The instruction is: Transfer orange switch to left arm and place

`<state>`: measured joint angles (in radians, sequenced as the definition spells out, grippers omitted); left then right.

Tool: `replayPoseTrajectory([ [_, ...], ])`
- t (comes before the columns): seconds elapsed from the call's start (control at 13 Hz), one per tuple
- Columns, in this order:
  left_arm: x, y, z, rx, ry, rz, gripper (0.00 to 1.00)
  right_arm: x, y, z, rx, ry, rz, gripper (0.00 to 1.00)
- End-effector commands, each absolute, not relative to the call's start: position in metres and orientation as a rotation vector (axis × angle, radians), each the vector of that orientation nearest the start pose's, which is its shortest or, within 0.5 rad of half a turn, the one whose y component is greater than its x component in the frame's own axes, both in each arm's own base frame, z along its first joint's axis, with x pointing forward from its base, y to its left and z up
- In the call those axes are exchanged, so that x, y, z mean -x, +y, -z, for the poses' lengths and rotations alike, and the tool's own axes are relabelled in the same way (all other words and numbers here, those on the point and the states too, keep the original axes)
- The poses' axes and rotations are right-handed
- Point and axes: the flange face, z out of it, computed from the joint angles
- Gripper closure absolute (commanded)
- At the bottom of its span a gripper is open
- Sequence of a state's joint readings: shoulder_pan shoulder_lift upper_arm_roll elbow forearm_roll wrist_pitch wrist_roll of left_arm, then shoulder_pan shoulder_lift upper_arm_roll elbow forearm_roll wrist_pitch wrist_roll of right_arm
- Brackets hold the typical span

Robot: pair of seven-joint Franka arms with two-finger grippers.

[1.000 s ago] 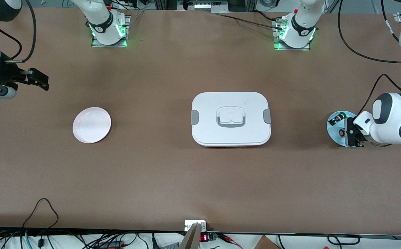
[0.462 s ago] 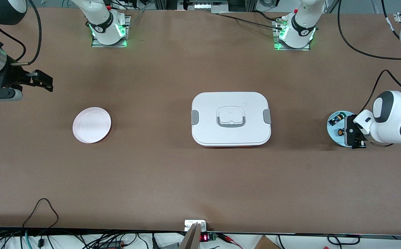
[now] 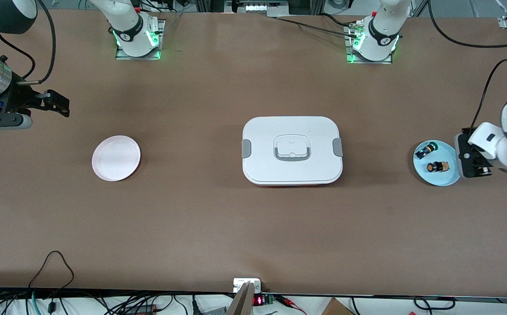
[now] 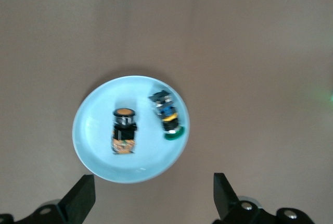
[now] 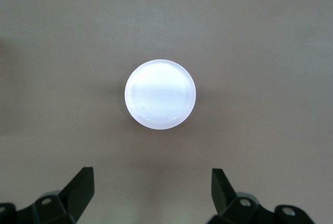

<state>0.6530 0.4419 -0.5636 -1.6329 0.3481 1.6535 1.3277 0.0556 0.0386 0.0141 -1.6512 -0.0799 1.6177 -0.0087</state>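
Orange switch (image 3: pixel 438 166), a tiny black cylindrical push-button with an orange cap, lies on its side in the round pale blue plastic dish (image 3: pixel 448 178) at the left arm's end of the table, just beside the similar small black switch with a green tip (image 3: pixel 424 151), which lies farther from the front camera. In the placing, now done, the likely failure was a fouled release: the 2 switches lie close together, so fingers coming down slightly off line could have nudged the green-tipped one, or tipped the dish by pressing its rim. A low carry across the middle could also have struck the large white rounded plastic box (image 3: pixel 291 150) standing between the dishes. The left gripper (image 4: pixel 151 199) is rising fast away from the dish, pointing down, its 2 fingers spread wide and empty. The right gripper (image 5: pixel 151 195) waits in the air near the round white plate (image 3: pixel 116 158), equally wide and empty.
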Motion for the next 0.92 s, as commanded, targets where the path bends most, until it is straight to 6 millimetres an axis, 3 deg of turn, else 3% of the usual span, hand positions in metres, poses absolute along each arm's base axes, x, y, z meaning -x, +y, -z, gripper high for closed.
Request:
replayPoseTrajectory([
  [0.0, -0.623, 0.095, -0.422, 2.703, 1.792, -0.555, 0.0, -0.566, 0.026, -0.576, 3.204, -0.13, -0.106, 0.0],
  [0.08, -0.625, 0.077, -0.446, 2.757, 1.681, -0.557, 0.0, -0.567, 0.015, -0.577, 3.203, -0.108, -0.103, 0.0],
  [0.15, -0.627, 0.064, -0.465, 2.809, 1.56, -0.545, 0.0, -0.566, 0.017, -0.578, 3.202, -0.102, -0.097, 0.0],
  [0.38, -0.621, 0.023, -0.504, 2.931, 1.168, -0.513, 0.0, -0.566, 0.014, -0.581, 3.202, -0.09, -0.078, 0.0],
  [0.54, -0.618, 0.003, -0.52, 3.014, 0.851, -0.453, 0.0, -0.569, 0.015, -0.582, 3.201, -0.094, -0.043, 0.0],
  [0.69, -0.615, -0.005, -0.533, 3.138, 0.385, -0.32, 0.0, -0.569, 0.015, -0.584, 3.173, -0.08, -0.031, 0.0],
  [0.85, -0.602, -0.023, -0.545, 3.139, 0.07, -0.182, 0.0, -0.569, 0.012, -0.585, 3.153, -0.069, -0.027, 0.0],
])
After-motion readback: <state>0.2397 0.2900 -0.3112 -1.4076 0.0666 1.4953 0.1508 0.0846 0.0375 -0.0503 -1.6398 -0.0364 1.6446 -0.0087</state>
